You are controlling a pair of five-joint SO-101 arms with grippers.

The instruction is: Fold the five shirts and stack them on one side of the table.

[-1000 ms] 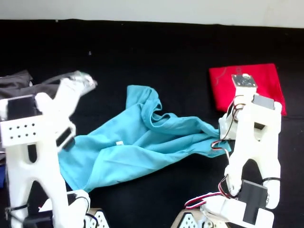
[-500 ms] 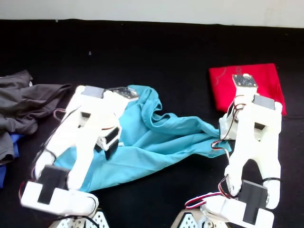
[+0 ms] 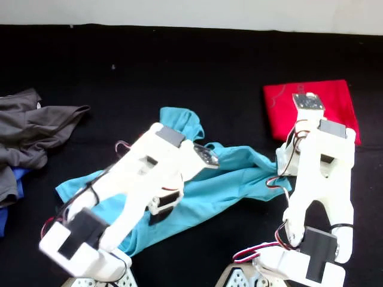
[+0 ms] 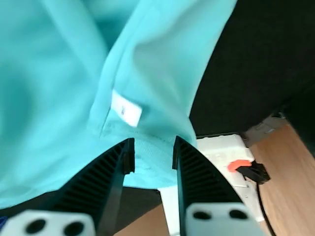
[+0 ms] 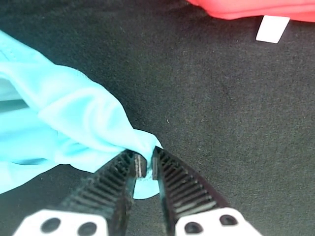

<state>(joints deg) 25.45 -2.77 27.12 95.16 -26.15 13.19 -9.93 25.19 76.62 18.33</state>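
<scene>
A teal shirt (image 3: pixel 233 179) lies crumpled across the middle of the black table (image 3: pixel 179 66). My left gripper (image 4: pixel 151 156) is open and low over it. Its fingers (image 4: pixel 114 167) straddle the shirt's hem (image 4: pixel 147 164), close to a white label (image 4: pixel 127 110). My right gripper (image 5: pixel 144 166) is shut on the bunched right corner of the teal shirt (image 5: pixel 74 128), down at the table. A folded red shirt (image 3: pixel 311 107) lies at the back right, just beyond the right arm (image 3: pixel 317 173). Crumpled grey shirts (image 3: pixel 30 128) are piled at the left edge.
A strip of blue cloth (image 3: pixel 7 206) shows under the grey pile at the left edge. The left arm (image 3: pixel 137 191) slants over the teal shirt's left half. Behind the shirts the table is bare up to the far wall (image 3: pixel 191 12).
The left arm swung from the table's left side, by the grey pile, rightward over the teal shirt and came down onto it. The right arm and the shirt's right corner stayed put.
</scene>
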